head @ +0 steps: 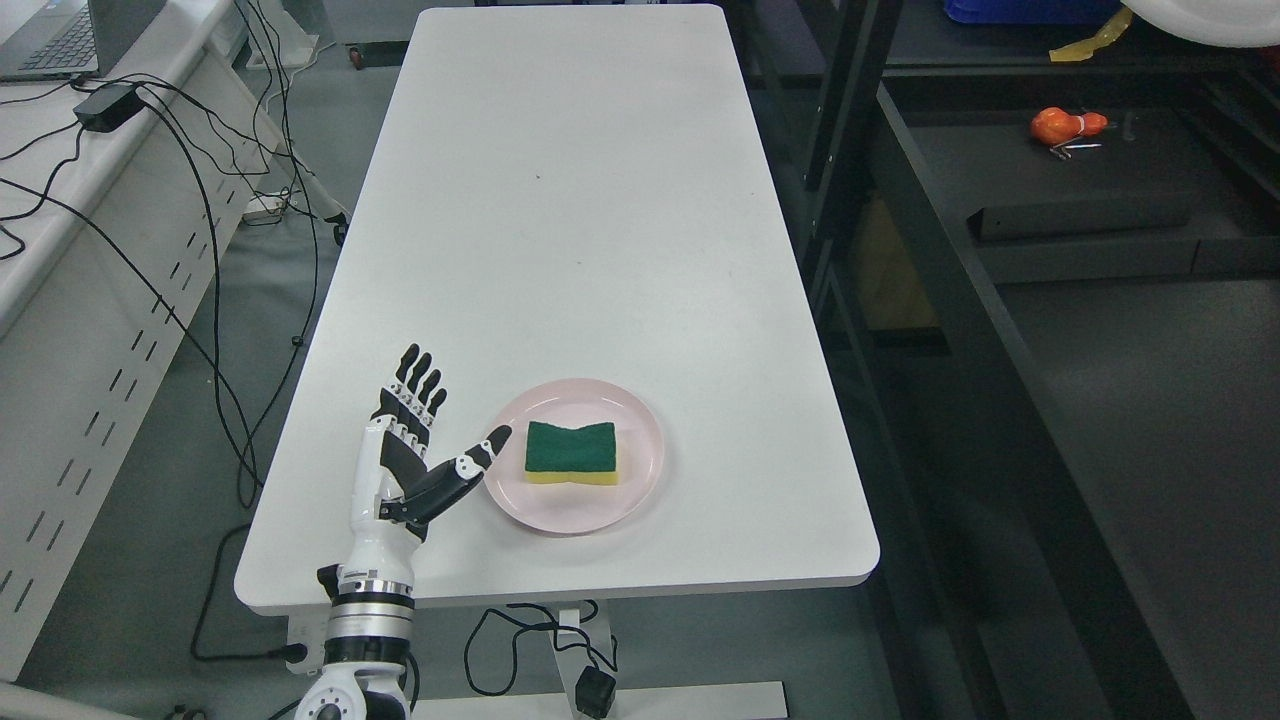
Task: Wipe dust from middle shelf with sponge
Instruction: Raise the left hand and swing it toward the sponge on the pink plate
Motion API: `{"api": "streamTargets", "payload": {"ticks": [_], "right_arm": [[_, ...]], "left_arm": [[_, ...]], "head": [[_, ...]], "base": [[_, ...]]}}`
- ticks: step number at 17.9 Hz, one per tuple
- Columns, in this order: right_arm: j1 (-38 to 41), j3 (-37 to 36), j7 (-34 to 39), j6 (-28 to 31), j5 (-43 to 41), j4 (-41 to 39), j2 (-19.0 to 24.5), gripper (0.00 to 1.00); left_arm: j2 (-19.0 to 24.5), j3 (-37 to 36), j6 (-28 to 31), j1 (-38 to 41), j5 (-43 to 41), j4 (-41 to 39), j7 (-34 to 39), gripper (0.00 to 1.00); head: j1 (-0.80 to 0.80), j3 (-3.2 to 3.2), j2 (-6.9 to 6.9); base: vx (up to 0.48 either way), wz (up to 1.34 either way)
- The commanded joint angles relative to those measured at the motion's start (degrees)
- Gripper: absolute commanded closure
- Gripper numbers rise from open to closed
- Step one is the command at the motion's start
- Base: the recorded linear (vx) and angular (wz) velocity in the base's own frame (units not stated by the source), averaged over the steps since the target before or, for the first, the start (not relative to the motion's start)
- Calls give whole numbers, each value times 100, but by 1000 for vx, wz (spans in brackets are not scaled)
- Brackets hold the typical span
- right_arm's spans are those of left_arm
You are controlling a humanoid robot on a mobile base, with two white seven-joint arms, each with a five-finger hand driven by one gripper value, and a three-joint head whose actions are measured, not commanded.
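The left hand hovers over the table with fingers released and straight, thumb stretched toward the plate, holding nothing. The sponge lies on that plate, just beyond the thumb tip, green side up. Its long axis runs crosswise to the fingers, in line with the thumb. The reach is likely the step in hand: the hand should move thumb-ward and pinch across the sponge's short sides, leaving the plate undisturbed.

Robotics lab, white worktable, trailing cables, laptop, dark metal shelving
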Motion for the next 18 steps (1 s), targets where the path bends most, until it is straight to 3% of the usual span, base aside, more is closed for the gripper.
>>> {"api": "streamTargets", "payload": {"ticks": [1,6,8,14,18], "right_arm": [[1,0,2,-1,0,-100,-100,0],[1,0,2,-1,0,-100,-100,0],[1,0,2,-1,0,-100,-100,0],[1,0,2,-1,0,-100,-100,0],[1,0,2,-1,0,-100,-100,0]], "left_arm": [[166,-8,-126,-127,0,-2,-163,1],[588,44,-434,-215,0,-2,-304,1],[991,-8,-601,-338,-270,7,-776,2],[1958,106,-1708,-1487,-3871,533,-2464,4],[2504,-130,-2138,-2121,-5445,552,-3747,7]], "head": [[0,0,0],[0,0,0],[0,0,0],[0,0,0],[0,0,0]], "base": [[-19,49],[-9,24],[0,0],[0,0],[0,0]]}}
